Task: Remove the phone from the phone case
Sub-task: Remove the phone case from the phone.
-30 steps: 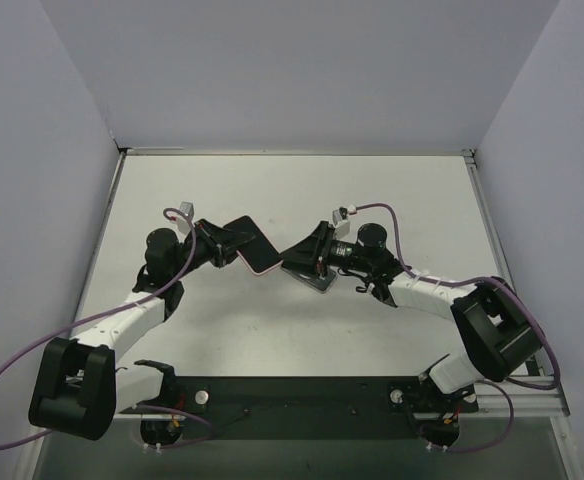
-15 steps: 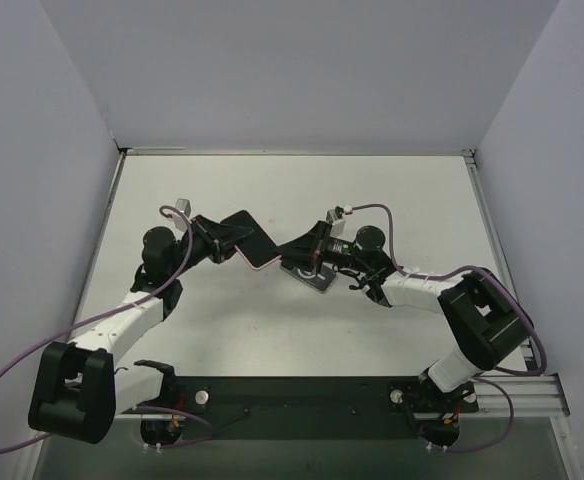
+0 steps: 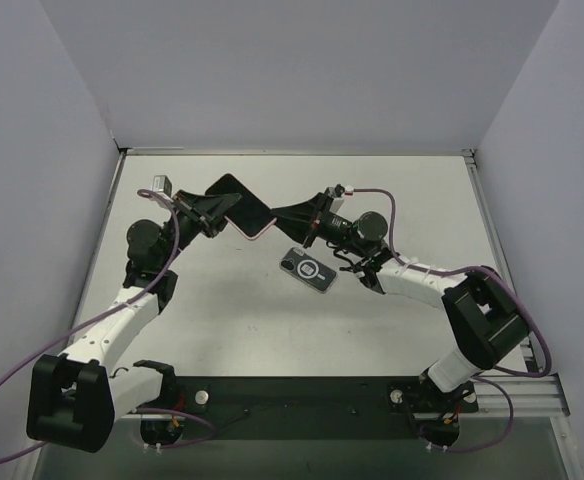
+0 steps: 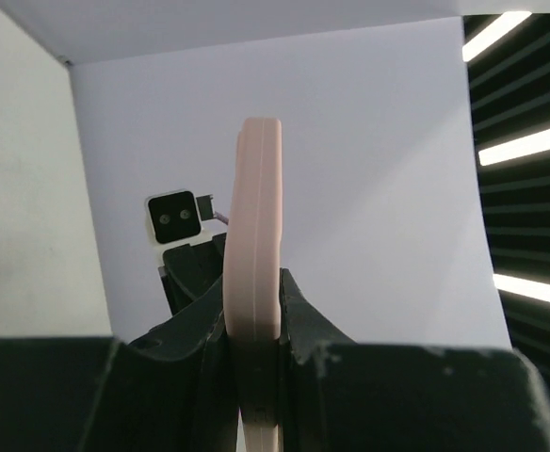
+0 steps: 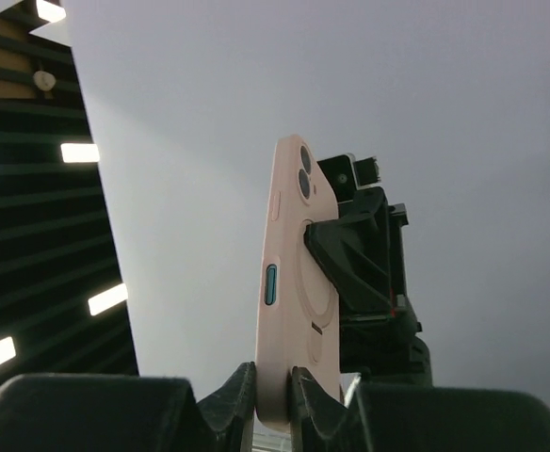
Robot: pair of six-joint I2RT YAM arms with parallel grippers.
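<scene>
A phone with a black screen (image 3: 238,203) sits in a pink case (image 3: 259,231) and is held in the air between both arms, tilted. My left gripper (image 3: 220,206) is shut on its left part. In the left wrist view the case (image 4: 254,226) stands edge-on between my left gripper's (image 4: 254,325) fingers. My right gripper (image 3: 281,217) is shut on the case's right end. In the right wrist view the case's back (image 5: 294,282), with camera holes and a teal side button, rises from my right gripper (image 5: 273,388).
A dark flat item with a round ring (image 3: 311,269) lies on the white table (image 3: 412,200) below my right gripper. Walls stand on the left, the back and the right. A black base rail (image 3: 292,395) runs along the near edge.
Both grippers have lifted the pink-cased phone up and toward the back. The right gripper has risen off the dark item, which now lies uncovered on the table.
</scene>
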